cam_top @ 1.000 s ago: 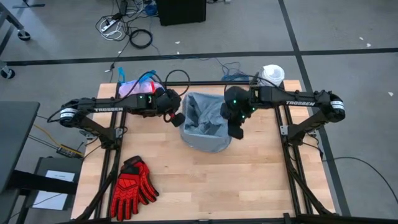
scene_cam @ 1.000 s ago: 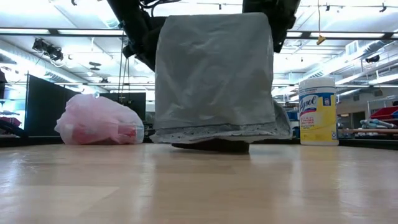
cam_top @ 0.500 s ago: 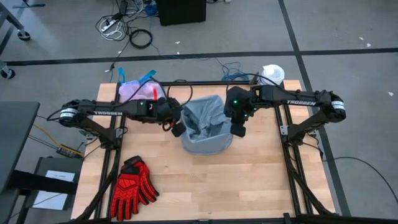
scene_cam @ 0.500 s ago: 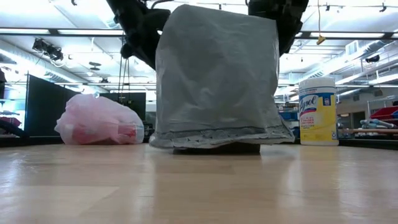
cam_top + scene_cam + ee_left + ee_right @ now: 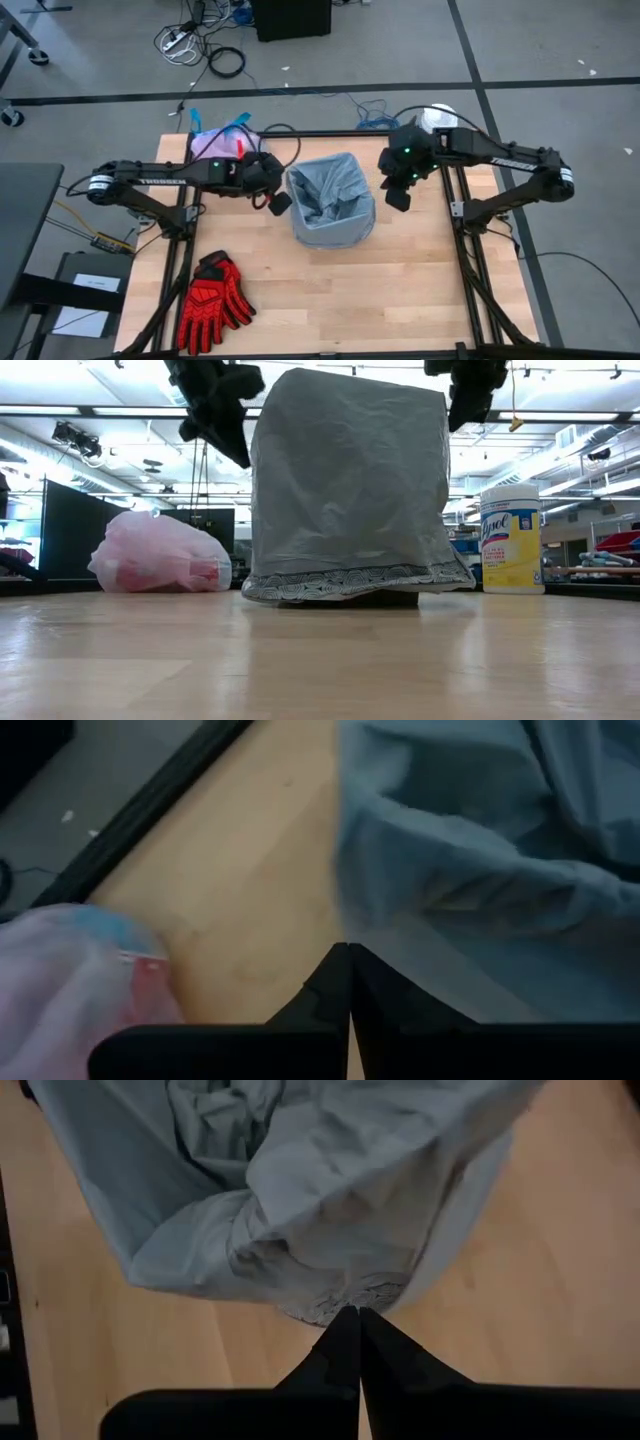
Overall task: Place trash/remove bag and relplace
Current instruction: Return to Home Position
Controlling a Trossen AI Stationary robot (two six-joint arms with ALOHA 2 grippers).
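Mid-counter (image 5: 400, 285), grey-blue liner (image 5: 330, 200) draped over the trash bin (image 5: 350, 599). Hovering beside the liner, closed and empty: left gripper (image 5: 279, 202) on its left, right gripper (image 5: 397, 197) on its right. Behind-left of the liner, filled pink bag (image 5: 220, 145).

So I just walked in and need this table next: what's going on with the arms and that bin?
Two robot arms are wrapping up a liner swap. The grey liner covers the bin in the middle; the filled pink bag sits at the table's back left corner. The left gripper and right gripper hang either side of the bin, jaws shut, holding nothing.
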